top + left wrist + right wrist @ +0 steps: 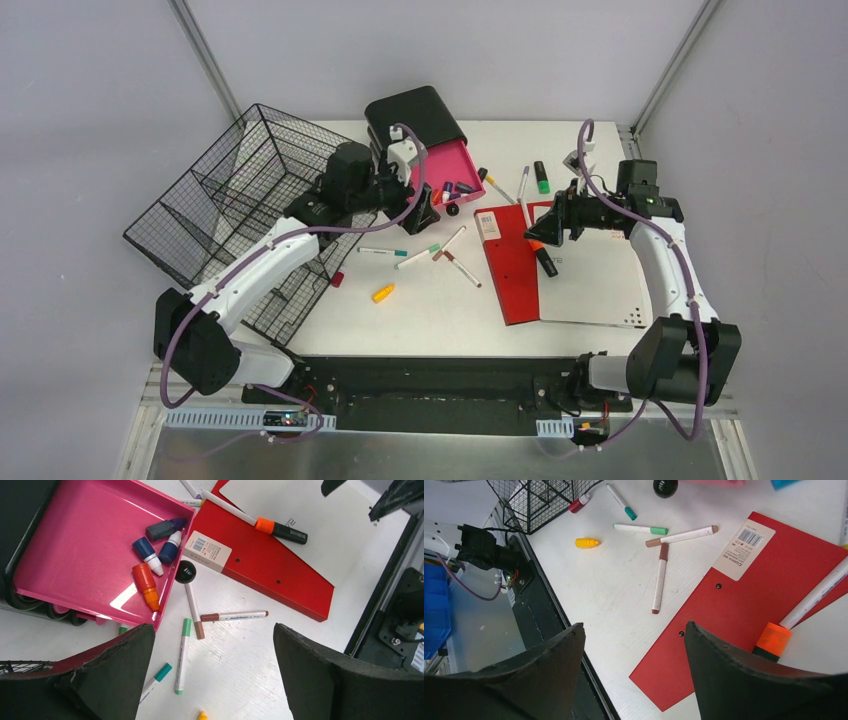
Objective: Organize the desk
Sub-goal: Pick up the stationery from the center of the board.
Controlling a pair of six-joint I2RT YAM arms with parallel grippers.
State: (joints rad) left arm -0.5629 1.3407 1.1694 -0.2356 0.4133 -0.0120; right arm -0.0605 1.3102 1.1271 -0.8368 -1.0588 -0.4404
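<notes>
Over the red folder (734,610), the right gripper (634,635) hangs open and empty near an orange-capped marker (772,639). Best to pinch across its thick flat-sided barrel, which is unlikely to roll on the glossy cover. By the shiny pink tray (75,540), the left gripper (212,640) gapes open. Pens (385,252) litter the flat white surface (430,310) beneath.
</notes>
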